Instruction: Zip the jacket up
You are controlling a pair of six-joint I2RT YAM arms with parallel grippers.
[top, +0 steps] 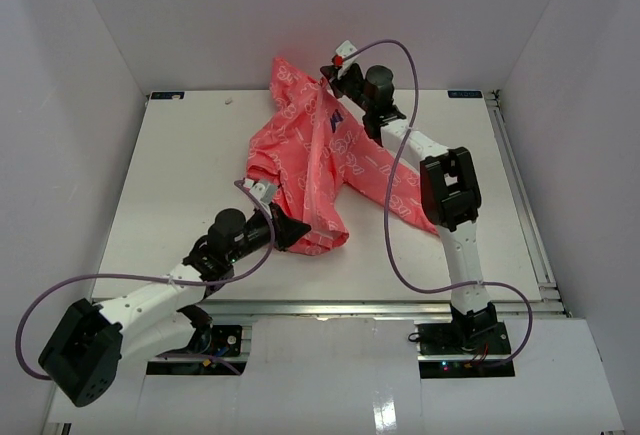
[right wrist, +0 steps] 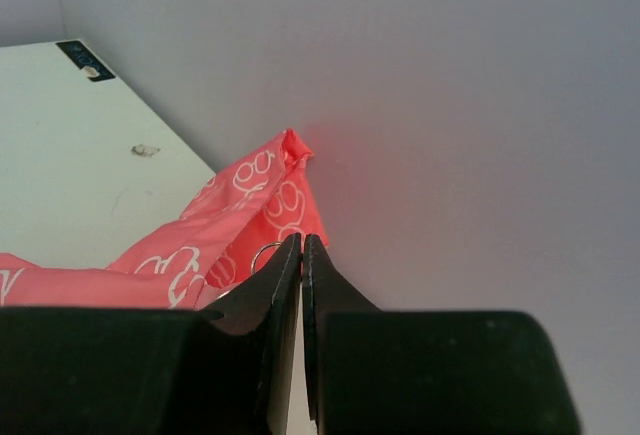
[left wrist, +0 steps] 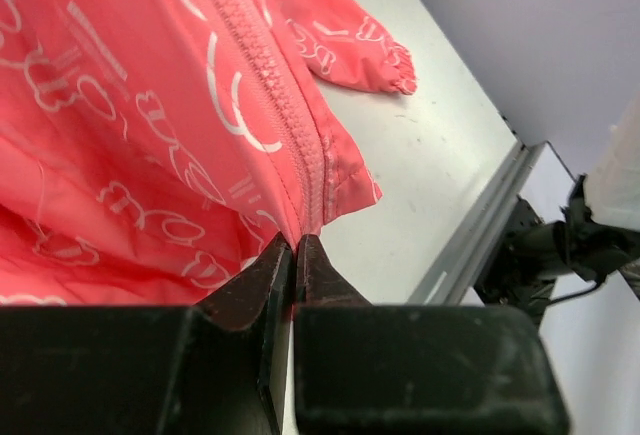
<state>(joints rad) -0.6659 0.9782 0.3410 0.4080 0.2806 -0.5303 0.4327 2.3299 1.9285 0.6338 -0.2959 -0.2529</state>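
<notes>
One jacket, two grippers, left gripper pinching zip-end hem, right gripper clamped on top edge, pinch point hidden

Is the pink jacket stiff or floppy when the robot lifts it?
Probably floppy: the jacket sags and wrinkles between the left gripper and right gripper. It is likely light, since thin fabric hangs from small pinches. It may be slippery, because the cloth looks smooth.

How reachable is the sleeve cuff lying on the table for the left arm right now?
Probably not yet: the left pincer is shut on the jacket hem. Bare table lies toward the sleeve cuff.
</notes>
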